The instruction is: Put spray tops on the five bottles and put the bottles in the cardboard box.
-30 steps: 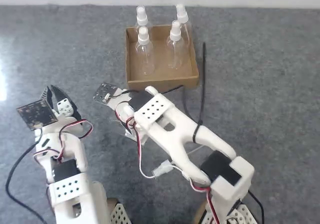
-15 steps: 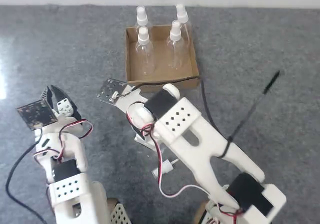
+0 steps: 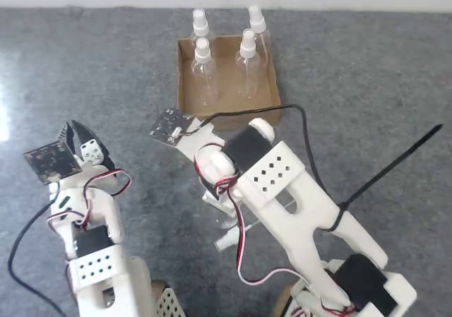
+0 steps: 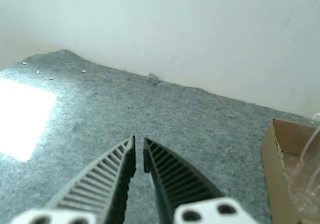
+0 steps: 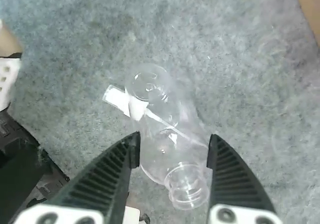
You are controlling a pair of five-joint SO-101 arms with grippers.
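A clear bottle point(image 5: 162, 129) without a top is held above the grey carpet, its open neck point(image 5: 187, 190) towards the camera. My right gripper point(image 5: 174, 138) is closed on it, one finger on each side of the bottle's body. A white spray top point(image 5: 117, 98) point(image 3: 227, 241) lies below the bottle and also shows near the right arm. The cardboard box point(image 3: 227, 109) stands at the back and holds several capped bottles point(image 3: 203, 63). My left gripper point(image 4: 139, 143) is shut and empty, held above bare carpet at the left point(image 3: 79, 137).
The right arm point(image 3: 275, 183) spans the middle of the table, with a black cable looping over it and a black tie point(image 3: 399, 163) sticking out to the right. A pale wall point(image 4: 200, 34) closes off the far side. Open carpet lies left and right of the box.
The right arm has swung to the right and its wrist has shifted towards the box's front. The black tie swung right with it. The left arm has not moved.
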